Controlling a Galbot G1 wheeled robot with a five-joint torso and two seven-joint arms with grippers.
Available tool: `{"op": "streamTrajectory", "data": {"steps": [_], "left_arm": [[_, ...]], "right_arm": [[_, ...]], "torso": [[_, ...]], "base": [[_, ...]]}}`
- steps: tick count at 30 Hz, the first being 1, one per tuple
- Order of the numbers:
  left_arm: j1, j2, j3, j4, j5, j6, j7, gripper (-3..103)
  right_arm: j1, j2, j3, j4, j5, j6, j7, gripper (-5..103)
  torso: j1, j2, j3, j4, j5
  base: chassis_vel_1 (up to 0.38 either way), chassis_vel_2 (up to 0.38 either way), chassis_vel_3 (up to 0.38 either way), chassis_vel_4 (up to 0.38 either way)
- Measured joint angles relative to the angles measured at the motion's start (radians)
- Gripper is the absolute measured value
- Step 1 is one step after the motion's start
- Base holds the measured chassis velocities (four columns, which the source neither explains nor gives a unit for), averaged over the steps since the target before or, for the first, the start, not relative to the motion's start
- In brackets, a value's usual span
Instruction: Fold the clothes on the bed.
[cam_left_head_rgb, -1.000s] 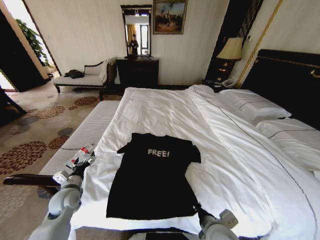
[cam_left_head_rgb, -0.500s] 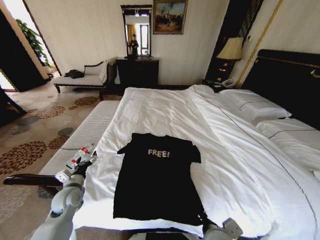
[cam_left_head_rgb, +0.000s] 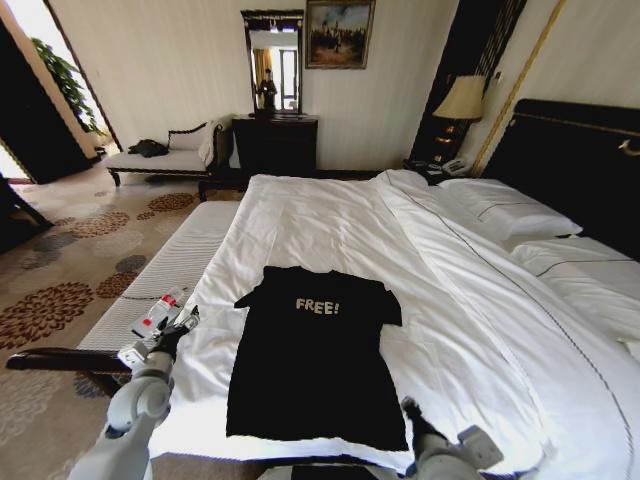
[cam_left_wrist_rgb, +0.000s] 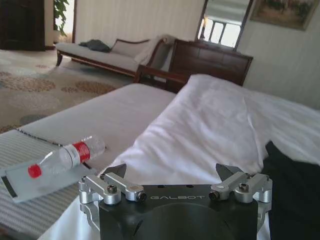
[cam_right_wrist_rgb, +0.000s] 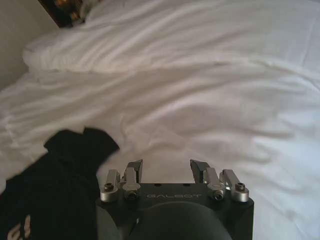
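- White bed (cam_left_head_rgb: 330, 215) is carrying the black T-shirt (cam_left_head_rgb: 315, 360), lying flat, collar-to-hem axis running away from the robot.
- Left gripper (cam_left_head_rgb: 178, 328) is hovering spread off its left edge; right gripper (cam_left_head_rgb: 412, 412), also spread, is sitting nearer, at the hem corner.

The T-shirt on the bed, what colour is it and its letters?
The T-shirt is black with white "FREE!" letters, lying on the white bed. The head view shows it best.

Black T-shirt (cam_left_head_rgb: 315, 355), white lettering; white bed (cam_left_head_rgb: 480, 330).

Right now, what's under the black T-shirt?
The T-shirt lies flat on the bed's white duvet. Whatever is directly beneath the shirt is covered.
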Motion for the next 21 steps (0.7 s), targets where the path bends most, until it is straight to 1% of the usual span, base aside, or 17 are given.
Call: {"op": "streamTrajectory", "data": {"steps": [1, 2, 3, 5, 6, 7, 8, 9, 11, 12, 14, 15, 16, 17, 21], "left_arm": [[0.000, 0.000, 0.000, 0.000, 0.000, 0.000, 0.000, 100], [0.025, 0.011, 0.007, -0.011, 0.003, 0.003, 0.003, 100], [0.068, 0.029, 0.019, -0.027, 0.008, 0.005, 0.009, 100], [0.158, 0.066, 0.043, -0.058, 0.011, 0.009, 0.029, 100], [0.206, 0.085, 0.054, -0.071, 0.009, 0.010, 0.048, 100], [0.206, 0.085, 0.054, -0.071, 0.009, 0.010, 0.048, 100], [0.244, 0.100, 0.062, -0.082, 0.003, 0.010, 0.072, 100], [0.275, 0.114, 0.069, -0.089, -0.005, 0.007, 0.100, 100], [0.336, 0.154, 0.083, -0.108, -0.034, -0.007, 0.170, 100], [0.348, 0.167, 0.087, -0.112, -0.041, -0.013, 0.189, 100], [0.355, 0.177, 0.090, -0.116, -0.047, -0.017, 0.201, 100], [0.358, 0.188, 0.095, -0.120, -0.059, -0.019, 0.208, 100], [0.358, 0.193, 0.099, -0.124, -0.069, -0.018, 0.209, 100], [0.358, 0.199, 0.112, -0.132, -0.094, -0.012, 0.204, 100], [0.360, 0.191, 0.136, -0.139, -0.110, 0.001, 0.187, 100]], "right_arm": [[0.000, 0.000, 0.000, 0.000, 0.000, 0.000, 0.000, 54], [0.019, -0.008, 0.018, -0.011, -0.027, 0.017, -0.019, 54], [0.045, -0.017, 0.038, -0.023, -0.038, 0.033, -0.041, 60], [0.103, -0.031, 0.068, -0.047, -0.027, 0.051, -0.083, 71], [0.133, -0.035, 0.079, -0.065, -0.027, 0.062, -0.103, 76], [0.133, -0.035, 0.079, -0.065, -0.027, 0.062, -0.103, 76], [0.162, -0.039, 0.089, -0.089, -0.041, 0.073, -0.123, 81], [0.182, -0.042, 0.095, -0.107, -0.057, 0.082, -0.138, 81], [0.218, -0.045, 0.105, -0.138, -0.076, 0.093, -0.161, 91], [0.226, -0.045, 0.105, -0.142, -0.067, 0.094, -0.163, 96], [0.229, -0.044, 0.105, -0.143, -0.056, 0.094, -0.163, 96], [0.231, -0.042, 0.103, -0.146, -0.040, 0.093, -0.161, 99], [0.231, -0.041, 0.101, -0.148, -0.033, 0.091, -0.158, 100], [0.232, -0.039, 0.099, -0.155, -0.021, 0.087, -0.151, 100], [0.238, -0.039, 0.100, -0.162, 0.003, 0.079, -0.137, 100]], "torso": [[0.000, 0.000, 0.000, 0.0000, 0.0000], [0.000, 0.000, 0.000, 0.0000, 0.0002], [0.000, 0.000, 0.000, 0.0000, 0.0005], [0.000, 0.000, 0.000, -0.0001, -0.0001], [0.000, 0.000, 0.000, 0.0003, 0.0004], [0.000, 0.000, 0.000, 0.0003, 0.0004], [0.000, 0.000, 0.000, 0.0004, 0.0003], [0.000, 0.000, 0.000, 0.0006, 0.0003], [0.000, 0.000, 0.000, 0.0005, 0.0003], [0.000, 0.000, 0.000, 0.0001, 0.0005], [0.000, 0.000, 0.000, 0.0000, 0.0003], [0.000, 0.000, 0.000, -0.0005, 0.0003], [0.000, 0.000, 0.000, -0.0005, 0.0003], [0.000, 0.000, 0.000, -0.0006, 0.0002], [0.000, 0.000, 0.000, -0.0001, 0.0000]], "base": [[0.000, 0.000, 0.000, 0.000], [0.000, 0.000, 0.000, 0.000], [0.000, 0.000, 0.000, 0.000], [0.000, 0.000, 0.000, 0.000], [0.000, 0.000, 0.000, 0.000], [0.000, 0.000, 0.000, 0.000], [0.000, 0.000, 0.000, 0.000], [0.000, 0.000, 0.000, 0.000], [0.000, 0.000, 0.000, 0.000], [0.000, 0.000, 0.000, 0.000], [0.000, 0.000, 0.000, 0.000], [0.000, 0.000, 0.000, 0.000], [0.000, 0.000, 0.000, 0.000], [0.000, 0.000, 0.000, 0.000], [0.000, 0.000, 0.000, 0.000]]}}
